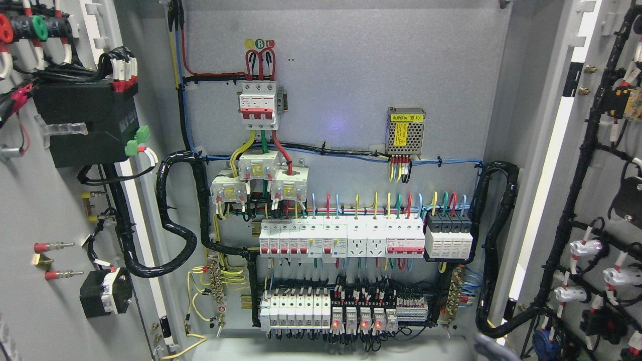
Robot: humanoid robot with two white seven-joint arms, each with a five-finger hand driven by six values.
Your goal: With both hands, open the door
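The electrical cabinet stands with both doors swung wide. The left door (pixel 55 210) fills the picture's left side and shows its inner face, with a black module and wiring. The right door (pixel 602 200) fills the right side, also inner face out, with black cable looms and white connectors. Between them the grey back panel (pixel 351 75) is fully exposed. A small blurred grey shape (pixel 490 348) pokes up at the bottom edge near the right door's hinge side; it may be part of my right hand. My left hand does not show.
On the back panel are a red-and-white main breaker (pixel 258 103), a small power supply (pixel 406 131), rows of white breakers (pixel 341 238) and relays with red lights (pixel 358 321). Thick black cable looms (pixel 173 215) run from the panel to each door.
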